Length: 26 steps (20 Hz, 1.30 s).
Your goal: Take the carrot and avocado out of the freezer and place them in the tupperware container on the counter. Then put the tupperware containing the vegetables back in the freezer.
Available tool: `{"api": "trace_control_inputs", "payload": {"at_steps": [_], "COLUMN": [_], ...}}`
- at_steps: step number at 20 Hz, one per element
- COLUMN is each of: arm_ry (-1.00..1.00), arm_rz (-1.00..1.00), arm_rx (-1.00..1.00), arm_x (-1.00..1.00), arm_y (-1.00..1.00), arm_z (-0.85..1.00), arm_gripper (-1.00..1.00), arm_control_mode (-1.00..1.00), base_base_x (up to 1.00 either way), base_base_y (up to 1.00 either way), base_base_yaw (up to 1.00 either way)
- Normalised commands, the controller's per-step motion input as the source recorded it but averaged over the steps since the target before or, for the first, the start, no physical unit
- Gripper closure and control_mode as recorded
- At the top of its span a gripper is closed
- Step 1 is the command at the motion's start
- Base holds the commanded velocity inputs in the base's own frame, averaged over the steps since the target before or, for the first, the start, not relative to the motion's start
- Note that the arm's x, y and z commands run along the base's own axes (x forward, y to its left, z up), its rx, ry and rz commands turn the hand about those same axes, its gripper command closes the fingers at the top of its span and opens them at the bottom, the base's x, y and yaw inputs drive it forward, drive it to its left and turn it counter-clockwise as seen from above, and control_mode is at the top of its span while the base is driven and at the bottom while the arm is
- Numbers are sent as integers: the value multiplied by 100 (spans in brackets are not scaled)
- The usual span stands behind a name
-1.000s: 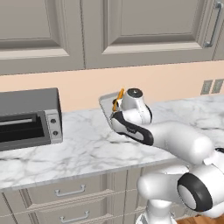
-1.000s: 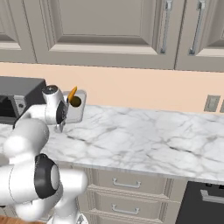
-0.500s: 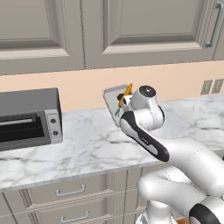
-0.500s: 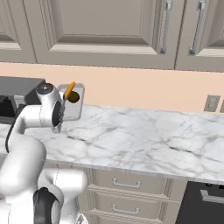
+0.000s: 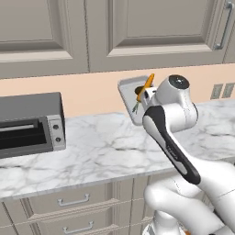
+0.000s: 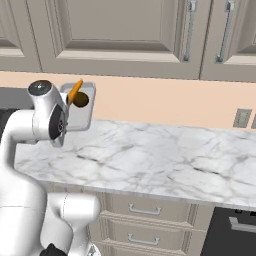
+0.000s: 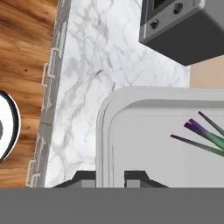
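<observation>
The gripper is closed on the near wall of the tupperware container: in the hand view the two dark finger tips stand one on each side of the container's rim, with the wall pinched between them. The container is lifted clear of the counter and held roughly level, its open face turned up; in the left base view it hangs just left of the white wrist, in front of the peach backsplash and below the upper cabinets. The carrot lies inside the container, its orange tip projecting past the upper rim; the right base view shows the same carrot slanting across the upper part of the tray. The avocado sits in the container just beside the carrot, touching or nearly touching it. In the hand view, green and purple carrot leaves lie on the container floor at the right. The arm is folded, with the forearm rising from the base toward the wall and the wrist bent so the hand points down toward the counter. A grey toaster oven stands on the counter well to the left of the container. Drawers with metal handles run below the counter edge.
</observation>
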Motion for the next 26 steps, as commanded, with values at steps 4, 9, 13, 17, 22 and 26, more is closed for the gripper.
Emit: {"api": "trace_control_inputs", "payload": {"at_steps": [4,9,13,17,22,26], "arm_ry": [0,-1,0,0,0,0], "arm_rz": [0,0,-1,0,0,0], "arm_rx": [4,2,0,0,0,0], "arm_x": [-41,-76,-54,0,-6,0], "arm_y": [-16,-10,-13,0,0,0], "arm_z": [36,39,22,0,0,0], "arm_gripper": [100,100,100,100,100,100], "arm_control_mode": [-100,-100,-100,-100,100,100], "base_base_x": [0,0,0,0,-57,-71], "base_base_y": [0,0,0,0,1,23], "base_base_yaw": [0,0,0,0,30,96]}}
